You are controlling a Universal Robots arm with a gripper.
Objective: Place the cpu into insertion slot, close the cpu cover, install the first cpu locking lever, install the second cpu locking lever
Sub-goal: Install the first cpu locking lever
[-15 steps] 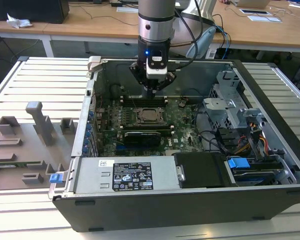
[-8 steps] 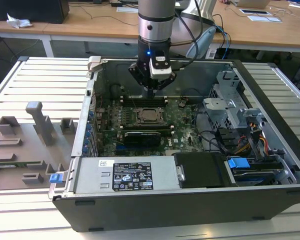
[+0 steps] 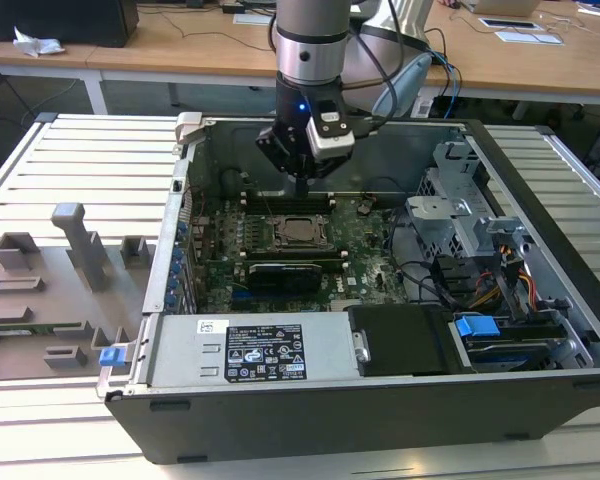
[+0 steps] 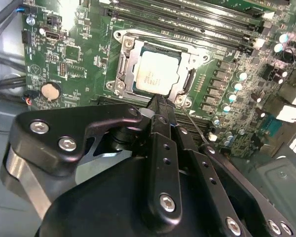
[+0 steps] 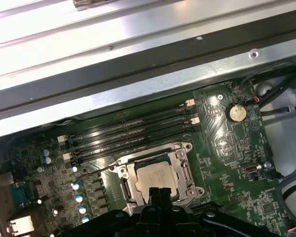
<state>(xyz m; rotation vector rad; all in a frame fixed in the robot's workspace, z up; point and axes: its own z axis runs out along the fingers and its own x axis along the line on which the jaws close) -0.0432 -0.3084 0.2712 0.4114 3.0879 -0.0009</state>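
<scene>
Already the cpu [image 4: 154,75] lies under a seemingly closed cpu cover [image 4: 124,64], tool [image 4: 160,99] near.

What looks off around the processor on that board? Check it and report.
The cpu lies square under the lowered cpu cover, and nothing looks spilled or damaged. One oddity: a thin wire lever sticks out sideways past the cover over the green board, apparently unlatched. The gripper is above the cover, jaws shut.
</scene>
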